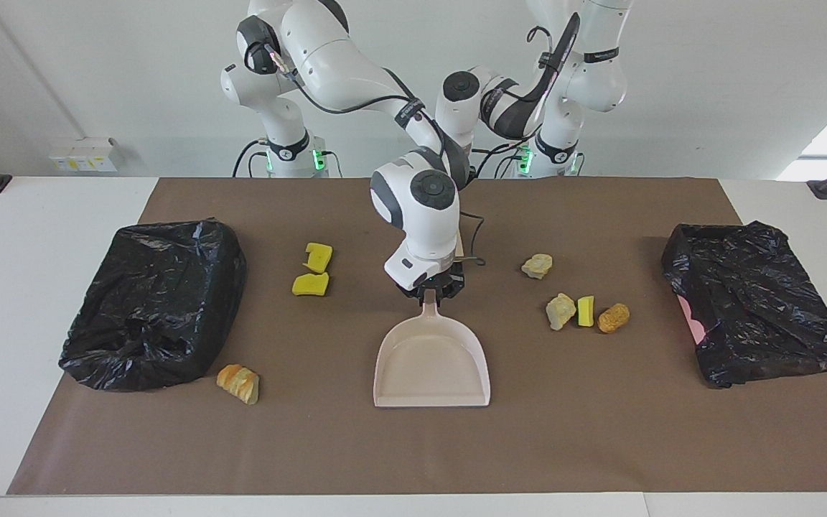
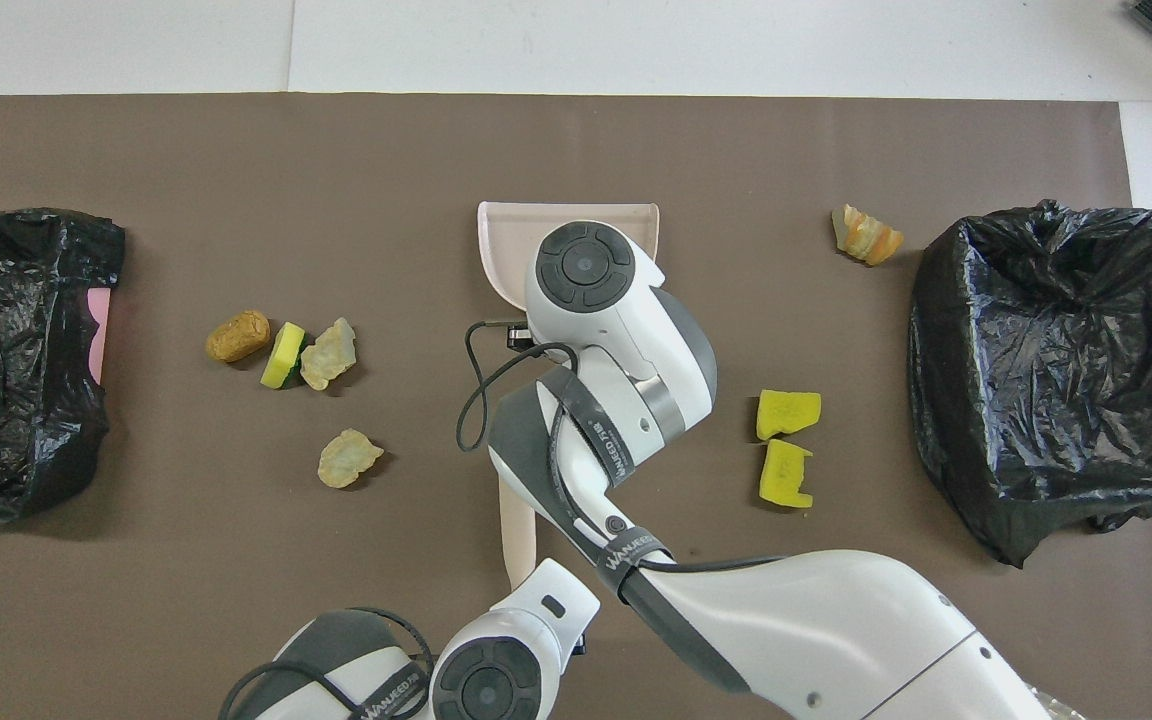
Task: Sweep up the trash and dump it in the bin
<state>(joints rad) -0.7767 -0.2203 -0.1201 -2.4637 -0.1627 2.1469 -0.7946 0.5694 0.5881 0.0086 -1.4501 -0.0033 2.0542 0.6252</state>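
A pale pink dustpan (image 1: pixel 431 366) lies mid-table with its mouth away from the robots. My right gripper (image 1: pixel 428 289) is shut on the top of its handle. Two yellow sponge pieces (image 1: pixel 311 285) lie toward the right arm's end, and a bread chunk (image 1: pixel 239 383) sits beside the bin (image 1: pixel 151 301) there. Several more trash lumps (image 1: pixel 585 311) lie toward the left arm's end. My left gripper (image 2: pixel 536 595) sits low near the robots' edge over the end of a pale handle (image 2: pixel 516 520). Its fingers are hidden under the wrist.
A second bin lined with a black bag (image 1: pixel 754 301) stands at the left arm's end, with pink showing at its side. A brown mat (image 1: pixel 600 445) covers the table. The right arm's cable (image 2: pixel 471 390) loops beside the dustpan handle.
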